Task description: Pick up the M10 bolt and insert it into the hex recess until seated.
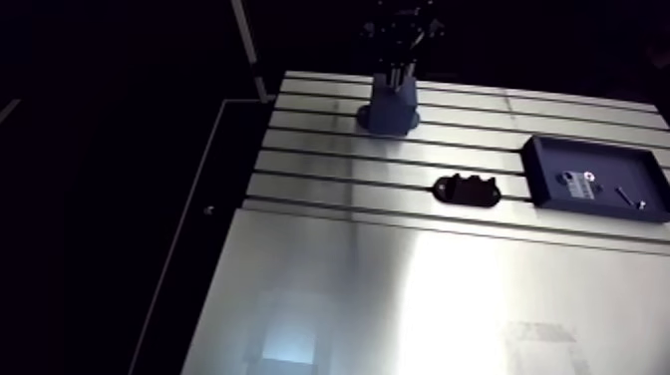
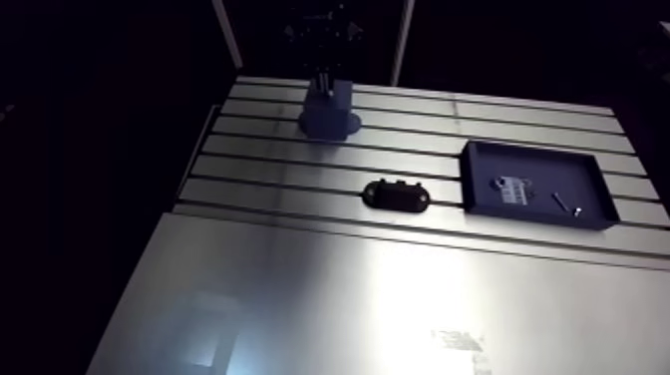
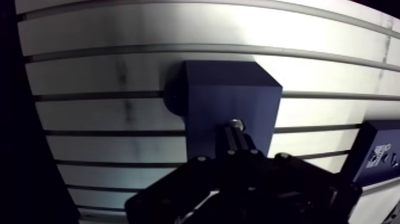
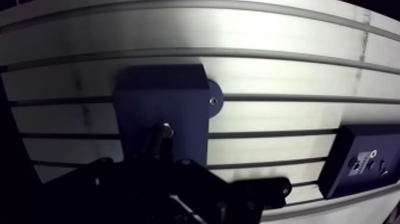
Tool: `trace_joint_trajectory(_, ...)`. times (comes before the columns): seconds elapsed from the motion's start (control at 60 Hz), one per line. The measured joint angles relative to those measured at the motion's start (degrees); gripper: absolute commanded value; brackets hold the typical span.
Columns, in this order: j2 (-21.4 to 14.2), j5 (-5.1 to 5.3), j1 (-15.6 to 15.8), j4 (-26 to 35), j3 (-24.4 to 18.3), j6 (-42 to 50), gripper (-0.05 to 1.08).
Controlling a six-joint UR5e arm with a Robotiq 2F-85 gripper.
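The slotted aluminium table (image 1: 419, 299) fills the arm view, bright and bare across its near half. On its right side sits a dark blue tray (image 2: 538, 217) with a few small pieces inside, too small to name. Far back, under the wrist, stands the blue block (image 3: 229, 95) on its round foot. Between the block and the tray lies a low black part (image 1: 467, 189), well apart from the action.

Now the wrist view: the gripper (image 3: 238, 149) hangs right over the block, fingers clamped on the M10 bolt (image 3: 237, 126), which pokes out ahead of them with its bright end over the block's top face. The hex recess itself I can't make out; the bolt and fingers cover that spot.

As for handling, this is a steel bolt by the look of it: stiff, small, light for this arm, nothing fragile. The smooth metal may be slippery, though, so a hold across the shank, square and firm, looks right to stop it from tilting as it meets the recess.
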Motion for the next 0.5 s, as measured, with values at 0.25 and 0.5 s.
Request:
trace_joint_trajectory(0.25,-0.51,-0.12,0.01,0.32,-0.12,-0.09,1.08)
trace_joint_trajectory(0.5,-1.56,-0.22,0.05,1.32,-0.26,-0.2,0.02)
